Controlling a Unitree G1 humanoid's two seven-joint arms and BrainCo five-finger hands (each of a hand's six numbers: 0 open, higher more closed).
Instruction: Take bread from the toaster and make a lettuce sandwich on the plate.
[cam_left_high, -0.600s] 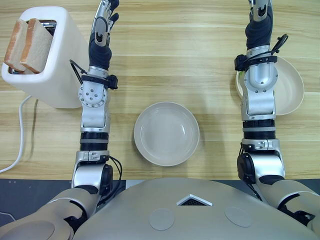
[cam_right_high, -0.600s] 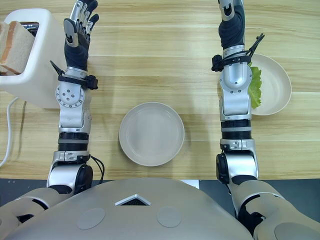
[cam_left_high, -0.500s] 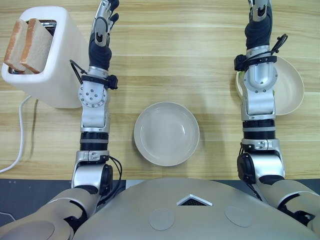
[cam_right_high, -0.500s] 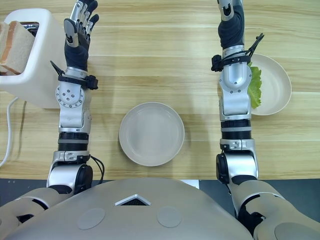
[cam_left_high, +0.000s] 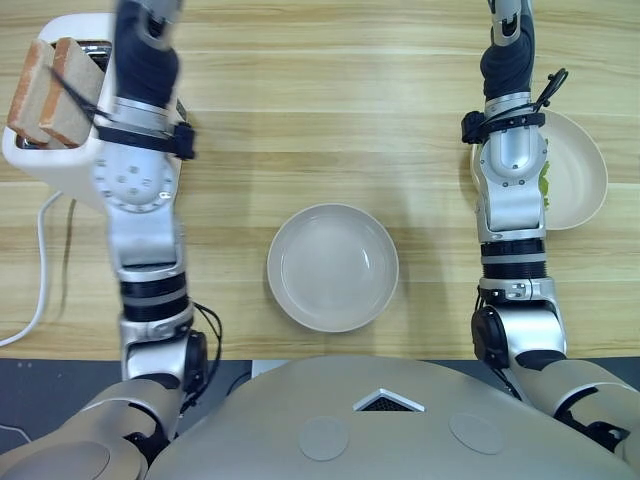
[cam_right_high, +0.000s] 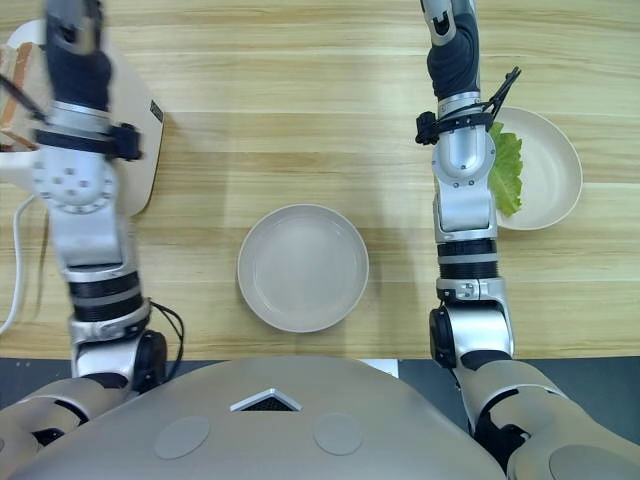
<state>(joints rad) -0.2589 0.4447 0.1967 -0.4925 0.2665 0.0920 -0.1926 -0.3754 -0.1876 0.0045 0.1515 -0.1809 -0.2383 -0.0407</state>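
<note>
Plate (cam_left_high: 332, 268) bare at the centre, nearest the robot.
Farther out, lettuce (cam_right_high: 507, 170) lies in its bowl (cam_right_high: 552, 170) beside the right arm. Bread (cam_left_high: 45, 85) stands in the toaster (cam_left_high: 30, 150), the left hand (cam_right_high: 68, 12) alongside it, probably to take a slice. Neither hand's grip can be told.

No legible text, number or sign is showing; a small dark label (cam_right_high: 157, 108) on the toaster (cam_right_high: 142, 150) is appearing too small to read.
</note>
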